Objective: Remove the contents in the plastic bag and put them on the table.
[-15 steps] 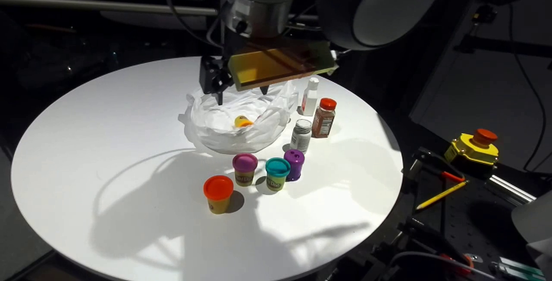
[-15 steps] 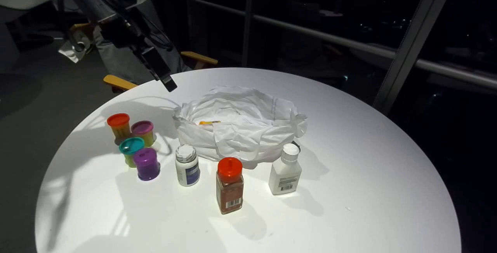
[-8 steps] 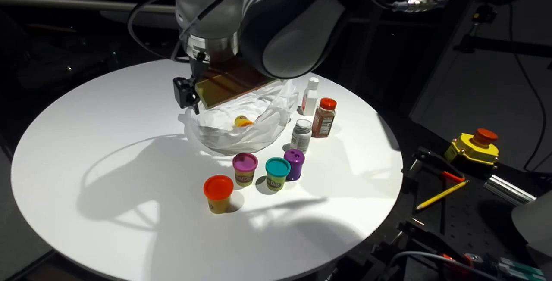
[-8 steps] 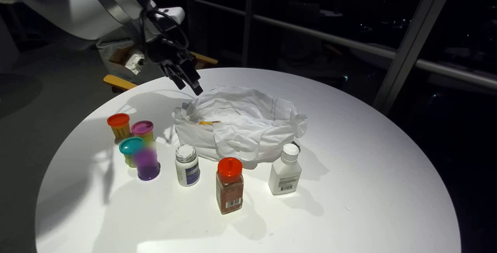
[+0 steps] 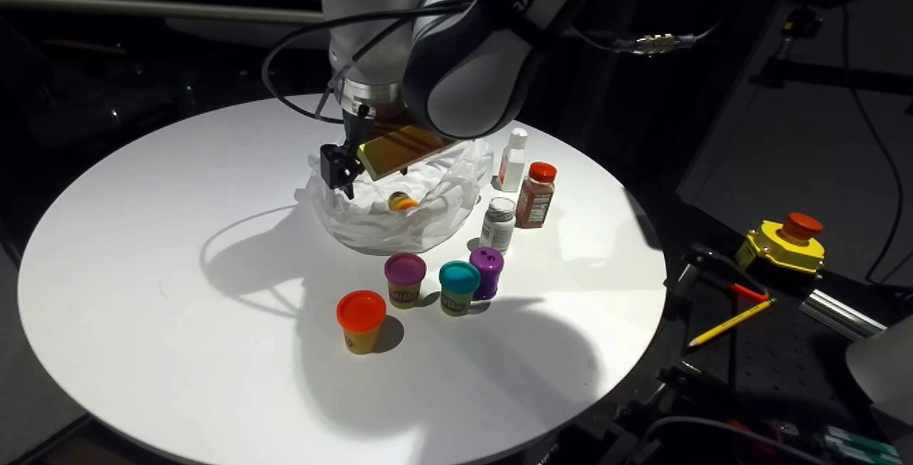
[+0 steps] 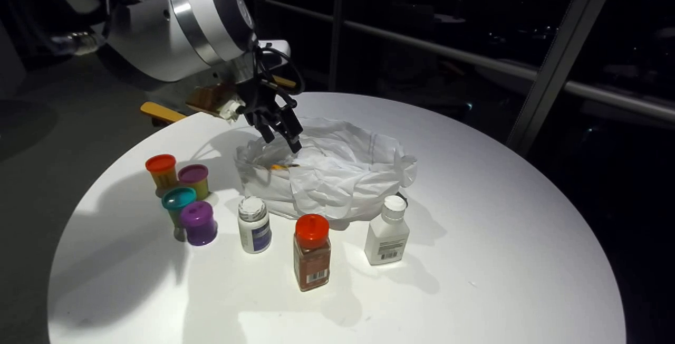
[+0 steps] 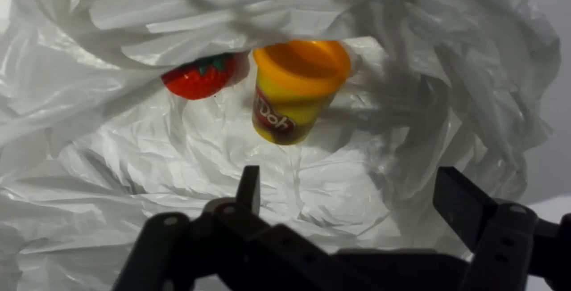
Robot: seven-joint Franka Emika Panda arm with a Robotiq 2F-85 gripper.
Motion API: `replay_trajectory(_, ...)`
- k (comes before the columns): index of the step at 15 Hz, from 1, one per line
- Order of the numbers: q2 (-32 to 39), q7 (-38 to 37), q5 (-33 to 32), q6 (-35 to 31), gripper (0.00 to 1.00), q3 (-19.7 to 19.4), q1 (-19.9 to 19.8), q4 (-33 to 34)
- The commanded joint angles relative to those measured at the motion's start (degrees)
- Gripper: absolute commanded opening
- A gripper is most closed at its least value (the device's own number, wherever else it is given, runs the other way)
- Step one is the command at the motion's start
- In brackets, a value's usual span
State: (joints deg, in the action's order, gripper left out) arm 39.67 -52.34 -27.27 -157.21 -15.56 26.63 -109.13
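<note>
Gripper (image 7: 346,188) spread wide over the bag (image 7: 80,85), and that slack fold (image 7: 214,27) beside the tub (image 7: 296,99) could get pinched with it!

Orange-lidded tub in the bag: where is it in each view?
In an exterior view: tub just left of centre.
In an exterior view: tub left of centre, partly hidden.
In the wrist view: tub above centre.
Shared landmark: the white bag around it.

"Doh" on yellow tub (image 7: 296,97); "RANKA" on arm (image 5: 467,80).
</note>
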Motion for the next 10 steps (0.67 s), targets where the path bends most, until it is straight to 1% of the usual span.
replay_trajectory(1, 0.96, 6.20, 4.38, -1.59, 1.00, 4.04, -5.12, 0.32)
replay_trajectory(4, 2.67, 8.68, 7.81, -0.62, 1.00, 5.00, -6.81, 1.28)
replay_trajectory(7, 4.39, 10.85, 10.73, 0.04, 1.00, 5.51, -7.45, 2.47)
replay_trajectory(8, 4.62, 11.46, 11.71, 0.20, 0.86, 5.66, -7.50, 2.59)
replay_trajectory(9, 5.14, 11.87, 12.39, 0.29, 0.74, 5.64, -7.43, 3.06)
replay_trajectory(10, 4.97, 11.74, 12.98, 0.09, 0.68, 5.25, -6.89, 2.68)
